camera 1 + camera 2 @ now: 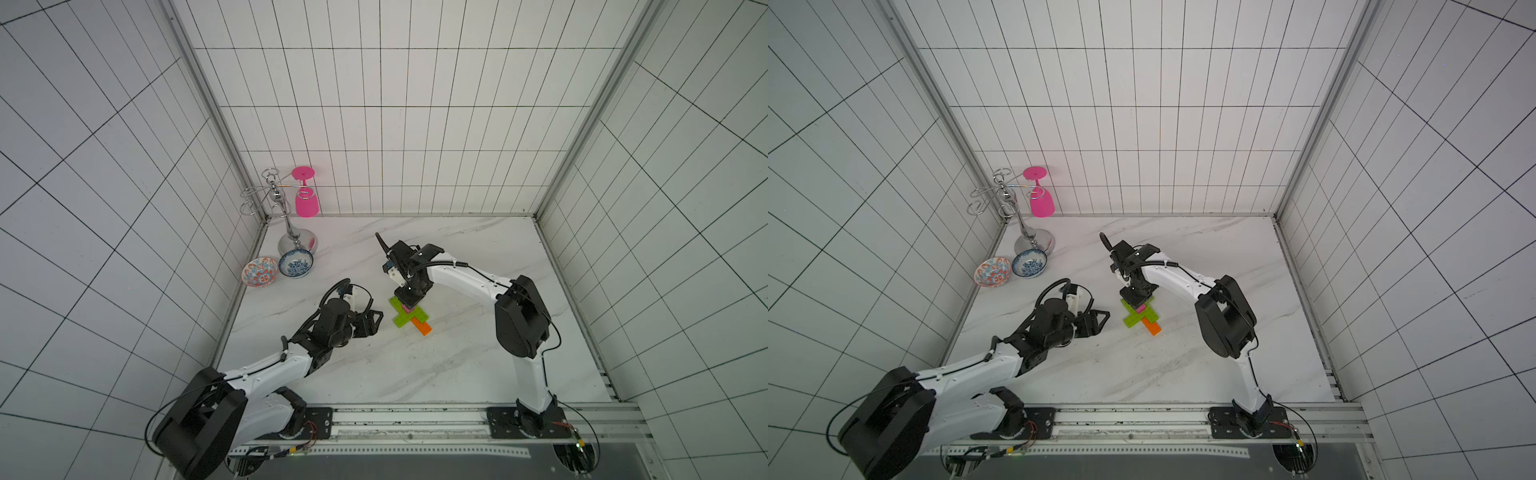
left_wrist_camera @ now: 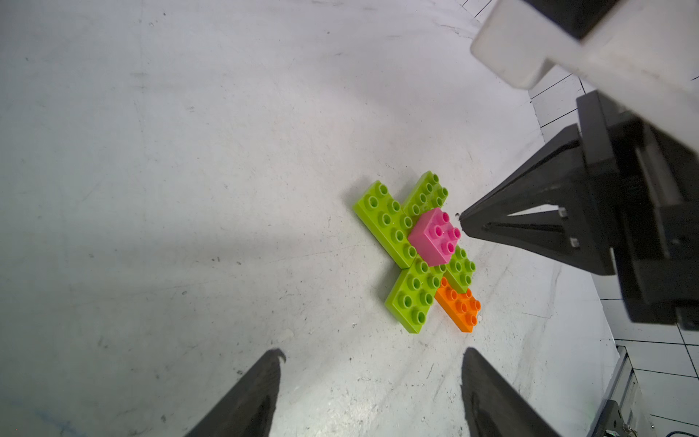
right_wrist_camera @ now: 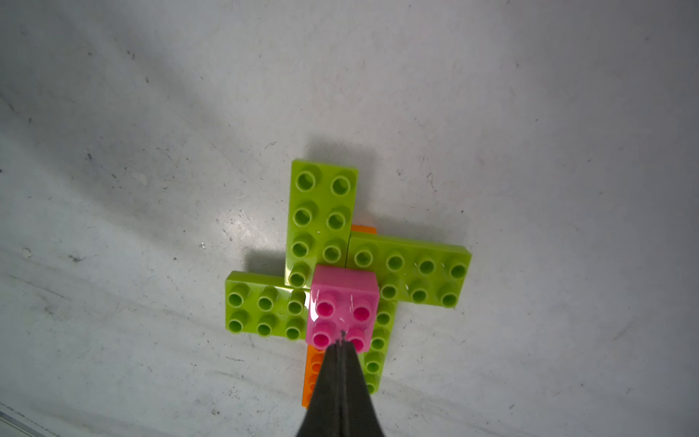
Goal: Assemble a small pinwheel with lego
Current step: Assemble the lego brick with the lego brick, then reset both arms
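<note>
Right gripper (image 3: pixel 342 338), jaws pressed together, hovers at small pink square plastic brick (image 3: pixel 342 299) mid-way across marbled worktop (image 3: pixel 151 189); left gripper (image 2: pixel 374 353) jaws apart, empty.

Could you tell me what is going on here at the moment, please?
Two robot arms are assembling a lego pinwheel that lies flat on the table. Four lime-green bricks form the cross, with an orange bar beneath and a pink brick on the centre. The right gripper is shut, its tips at the pink brick's studs, apparently pressing it down. The left gripper is open and empty beside the pinwheel.
</note>
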Motion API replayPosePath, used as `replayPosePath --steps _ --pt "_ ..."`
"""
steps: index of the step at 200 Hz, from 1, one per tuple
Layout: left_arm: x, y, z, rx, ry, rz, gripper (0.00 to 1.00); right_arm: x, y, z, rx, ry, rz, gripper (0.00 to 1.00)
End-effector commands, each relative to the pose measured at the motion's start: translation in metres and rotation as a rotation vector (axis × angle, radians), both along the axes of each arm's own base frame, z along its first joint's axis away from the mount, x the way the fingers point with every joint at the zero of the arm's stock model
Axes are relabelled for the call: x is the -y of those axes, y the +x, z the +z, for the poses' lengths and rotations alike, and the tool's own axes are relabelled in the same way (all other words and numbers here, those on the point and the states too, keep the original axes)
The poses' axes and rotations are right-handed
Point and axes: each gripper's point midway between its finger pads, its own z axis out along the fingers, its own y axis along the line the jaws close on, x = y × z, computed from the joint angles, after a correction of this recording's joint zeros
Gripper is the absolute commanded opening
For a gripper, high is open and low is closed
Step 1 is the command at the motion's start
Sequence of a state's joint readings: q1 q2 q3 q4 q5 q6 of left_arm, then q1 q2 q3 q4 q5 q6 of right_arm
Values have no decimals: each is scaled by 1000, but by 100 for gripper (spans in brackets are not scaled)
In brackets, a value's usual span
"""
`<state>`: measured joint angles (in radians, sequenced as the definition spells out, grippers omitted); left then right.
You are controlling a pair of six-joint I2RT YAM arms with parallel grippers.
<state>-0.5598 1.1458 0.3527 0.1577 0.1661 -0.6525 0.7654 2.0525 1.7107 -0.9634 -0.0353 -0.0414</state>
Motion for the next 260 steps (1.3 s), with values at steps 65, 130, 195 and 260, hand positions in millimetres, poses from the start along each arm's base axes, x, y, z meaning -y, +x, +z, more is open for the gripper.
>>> replayPosePath --steps 65,130,195,260 --pt "2 6 8 34 5 -10 76 23 -20 -63 -123 -109 -36 0" --pt "-8 11 25 83 67 20 84 22 -22 -60 -118 -94 -40 0" --pt "-59 26 120 359 221 212 98 -9 18 88 196 229 -89 54" --pt "-131 30 168 666 407 505 98 101 27 159 747 349 -399 99"
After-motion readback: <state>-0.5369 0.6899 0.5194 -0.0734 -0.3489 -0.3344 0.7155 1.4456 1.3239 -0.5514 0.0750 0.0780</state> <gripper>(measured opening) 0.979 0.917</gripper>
